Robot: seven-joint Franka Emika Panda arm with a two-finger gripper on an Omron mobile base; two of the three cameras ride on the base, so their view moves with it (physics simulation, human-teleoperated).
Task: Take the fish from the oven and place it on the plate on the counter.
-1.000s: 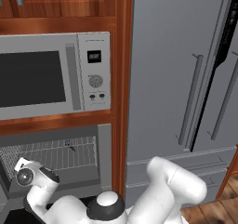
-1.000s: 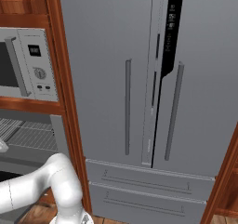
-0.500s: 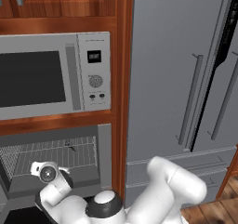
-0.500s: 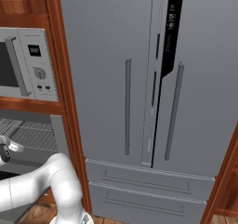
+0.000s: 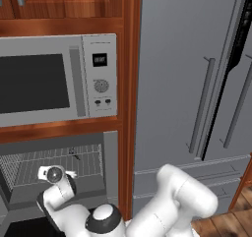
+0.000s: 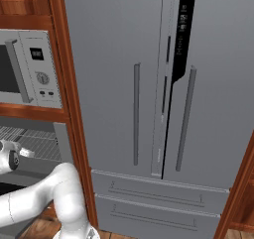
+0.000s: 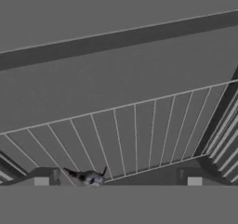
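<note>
Fingers (image 7: 118, 180): spread wide, empty, tips still short of the wire rack (image 7: 139, 135).
Fish (image 7: 91, 177): small, dark, lying on the rack beyond the tips, ungrasped.
Oven (image 5: 54, 168): open, arm reaching in.
Progress: early; grasp, withdrawal and plating remain.
Clearance: cavity ceiling close overhead, side wall near; exit forward.

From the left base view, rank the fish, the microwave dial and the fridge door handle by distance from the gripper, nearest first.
1. fish: on the oven's wire rack, just beyond and right of the open gripper.
2. microwave dial: above the oven, up and right.
3. fridge door handle: far right, past the wooden divider.
</note>
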